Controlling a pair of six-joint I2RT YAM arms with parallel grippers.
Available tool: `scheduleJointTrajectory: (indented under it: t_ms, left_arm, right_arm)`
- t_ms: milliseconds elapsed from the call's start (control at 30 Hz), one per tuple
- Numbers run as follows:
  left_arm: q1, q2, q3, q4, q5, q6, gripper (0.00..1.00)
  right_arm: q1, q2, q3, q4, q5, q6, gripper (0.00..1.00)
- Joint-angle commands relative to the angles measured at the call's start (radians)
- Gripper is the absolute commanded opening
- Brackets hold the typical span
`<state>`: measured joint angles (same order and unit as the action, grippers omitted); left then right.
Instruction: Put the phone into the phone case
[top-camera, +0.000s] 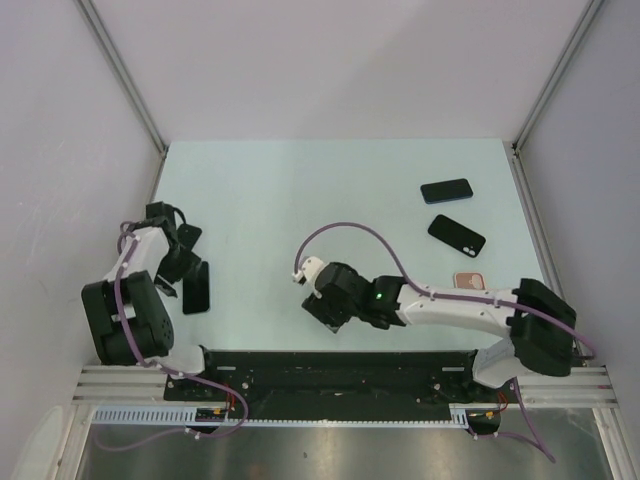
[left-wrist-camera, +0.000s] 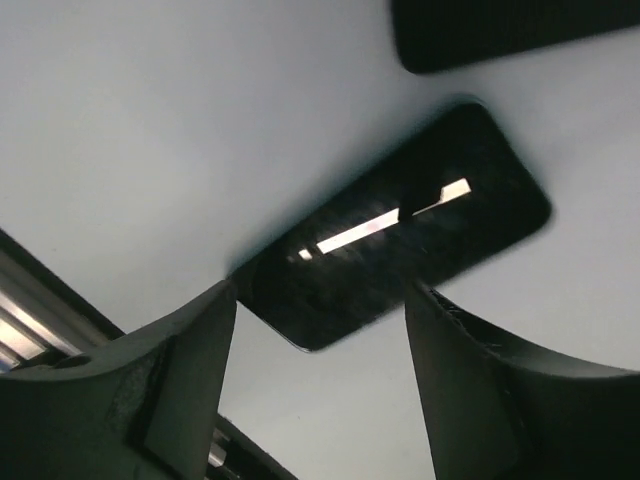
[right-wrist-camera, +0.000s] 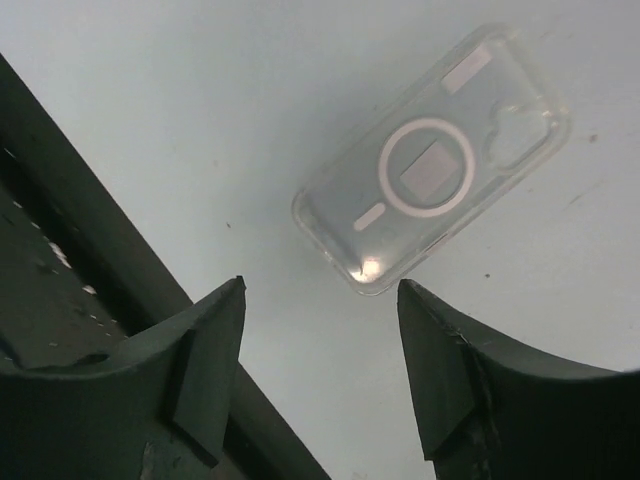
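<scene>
A black phone (left-wrist-camera: 400, 230) lies flat on the pale table, just ahead of my left gripper (left-wrist-camera: 320, 290). That gripper is open and holds nothing. From above, the same phone (top-camera: 197, 287) sits beside the left gripper (top-camera: 180, 268) at the table's left. A clear phone case (right-wrist-camera: 430, 165) with a white ring on its back lies flat on the table. It is a little beyond my right gripper (right-wrist-camera: 321, 283), which is open and empty. In the top view the right gripper (top-camera: 325, 300) hovers near the middle front, and I cannot make out the case there.
Two more black phones (top-camera: 446, 190) (top-camera: 457, 235) lie at the back right. A small pinkish-brown item (top-camera: 469, 280) sits near the right arm. The black front rail (right-wrist-camera: 90, 260) runs close to the right gripper's left side. A dark edge (left-wrist-camera: 500, 25) shows beyond the phone.
</scene>
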<state>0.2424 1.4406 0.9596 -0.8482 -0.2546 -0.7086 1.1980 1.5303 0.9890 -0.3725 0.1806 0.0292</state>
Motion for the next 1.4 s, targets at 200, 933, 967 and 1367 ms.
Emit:
scheduleJointTrajectory:
  t_ms: [200, 933, 967, 1367]
  left_arm:
    - [0.201, 0.136, 0.051, -0.052, -0.106, -0.065, 0.06]
    - [0.196, 0.314, -0.022, 0.041, 0.143, 0.024, 0.0]
    - [0.187, 0.313, -0.03, 0.046, 0.147, 0.027, 0.0]
    - [-0.052, 0.187, -0.111, 0.138, 0.306, 0.024, 0.0]
  right_arm:
    - [-0.071, -0.269, -0.061, 0.156, -0.058, 0.117, 0.7]
    - [-0.25, -0.41, -0.147, 0.178, -0.02, 0.189, 0.71]
    - [-0.253, -0.409, -0.148, 0.178, -0.02, 0.198, 0.71]
    - [-0.255, -0.455, -0.168, 0.165, -0.006, 0.227, 0.71]
